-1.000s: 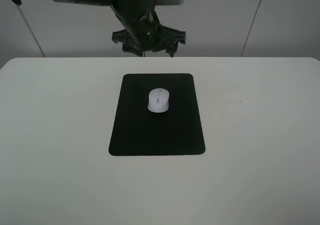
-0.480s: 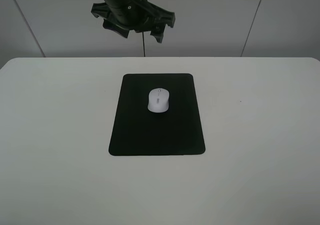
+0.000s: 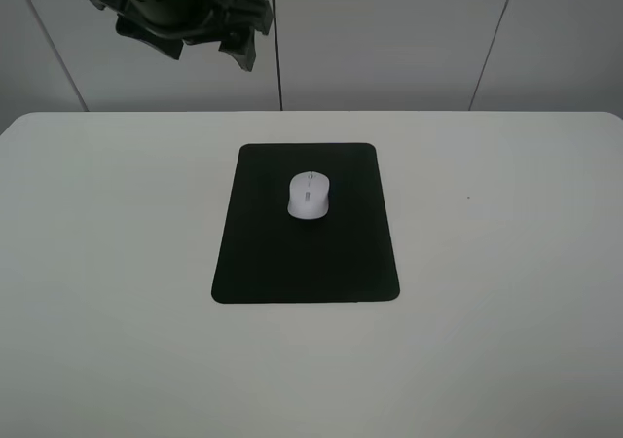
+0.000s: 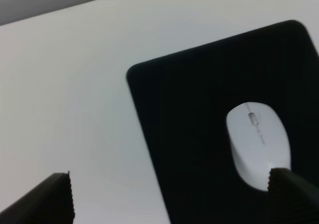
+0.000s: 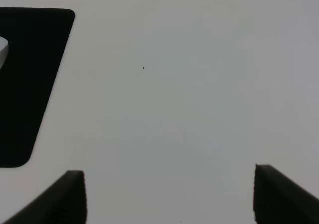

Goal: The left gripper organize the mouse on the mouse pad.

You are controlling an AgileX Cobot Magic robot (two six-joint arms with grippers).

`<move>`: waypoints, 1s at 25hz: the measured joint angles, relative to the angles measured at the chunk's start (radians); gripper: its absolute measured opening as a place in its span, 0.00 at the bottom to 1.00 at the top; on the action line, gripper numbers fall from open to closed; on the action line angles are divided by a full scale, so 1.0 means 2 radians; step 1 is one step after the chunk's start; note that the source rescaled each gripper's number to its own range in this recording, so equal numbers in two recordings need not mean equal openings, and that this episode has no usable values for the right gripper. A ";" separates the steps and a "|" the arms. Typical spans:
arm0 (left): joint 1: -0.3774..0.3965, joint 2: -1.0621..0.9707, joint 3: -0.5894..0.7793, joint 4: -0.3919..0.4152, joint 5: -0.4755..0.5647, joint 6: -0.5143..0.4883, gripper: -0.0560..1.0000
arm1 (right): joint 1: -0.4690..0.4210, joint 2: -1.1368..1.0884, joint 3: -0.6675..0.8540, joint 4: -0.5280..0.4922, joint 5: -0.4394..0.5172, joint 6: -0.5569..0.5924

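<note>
The white mouse (image 3: 309, 195) lies on the upper half of the black mouse pad (image 3: 306, 263), which sits flat in the middle of the white table. High above the table's far left hangs my left gripper (image 3: 180, 29), open, its dark fingers splayed and holding nothing. The left wrist view looks down on the mouse (image 4: 258, 143) and the mouse pad (image 4: 199, 114) between two spread fingertips (image 4: 50, 199). My right gripper (image 5: 169, 196) is open over bare table, with a corner of the mouse pad (image 5: 25, 74) beside it.
The white table (image 3: 506, 263) spreads wide on all sides of the pad. A thin black seam in the wall runs down behind the table's far edge. A grey wall stands at the back.
My left gripper has risen and swung to the left, away from above the pad's far edge. The mouse and pad have not moved.
</note>
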 joint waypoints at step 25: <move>0.160 -0.548 0.353 -0.052 0.025 0.055 1.00 | 0.000 0.000 0.000 0.000 0.000 0.000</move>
